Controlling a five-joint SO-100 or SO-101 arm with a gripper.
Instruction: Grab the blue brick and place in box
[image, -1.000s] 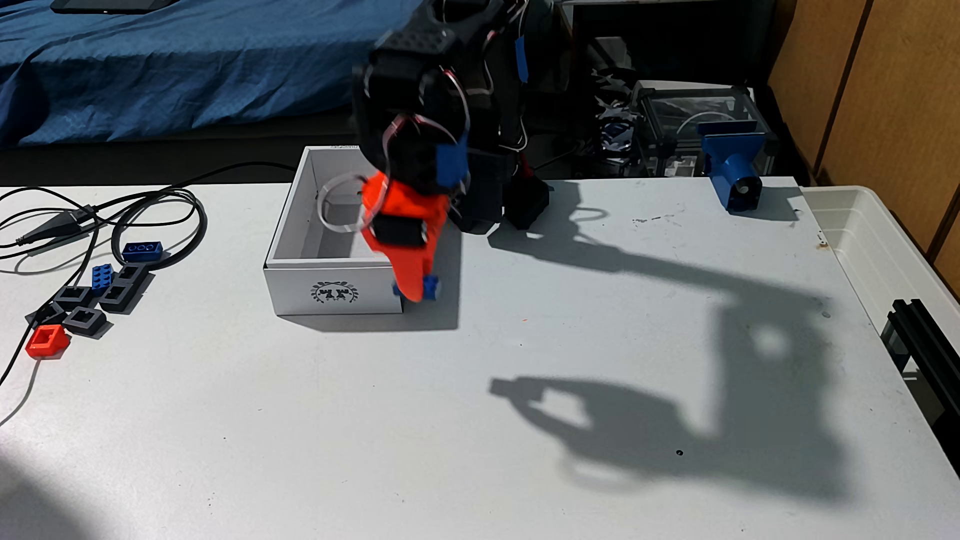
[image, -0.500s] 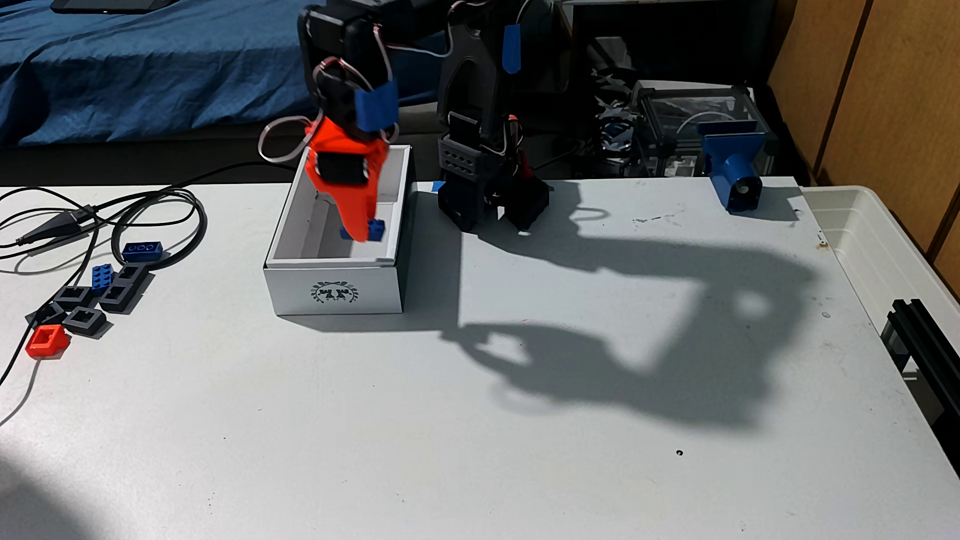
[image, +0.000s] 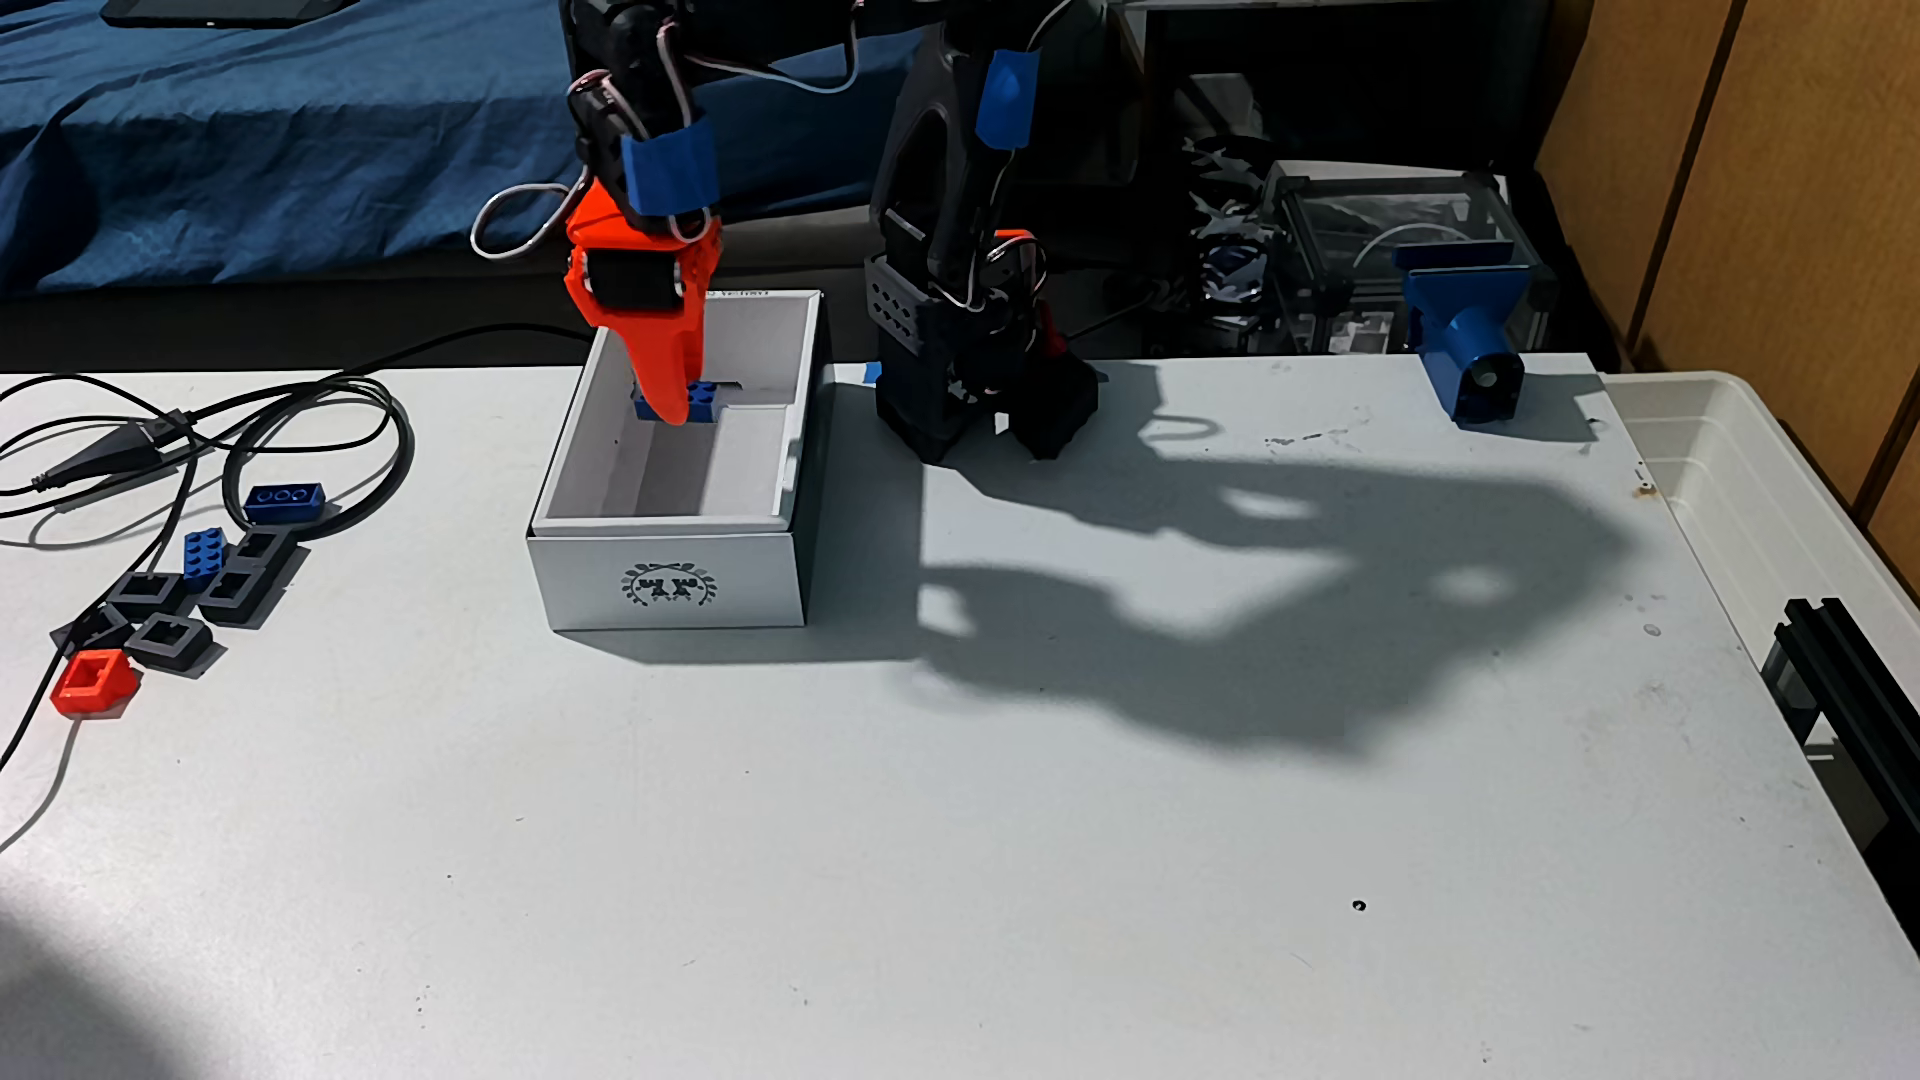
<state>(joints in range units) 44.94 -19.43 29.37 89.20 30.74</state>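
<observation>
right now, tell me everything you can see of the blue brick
The blue brick is a bright blue plastic toy brick with round studs on top. The orange gripper is shut on it and covers its middle. It sits level over the far part of the white box; whether it touches the floor is unclear.

Blue bricks: I count three — the blue brick (image: 702, 400) at my gripper (image: 670, 407); a smaller squarish blue brick (image: 204, 552); a darker blue brick (image: 284, 503) showing round hollows
Boxes: one white box (image: 670, 576) with an emblem
Dark grey square blocks: I make out four, perhaps five — clustered (image: 166, 636) at left
Red blocks: one (image: 91, 682)
Plastic bins: one (image: 1745, 488) at right
Blue clamp-like parts: one (image: 1463, 332)
Cables: a tangle (image: 312, 436); I cannot separate them
</observation>
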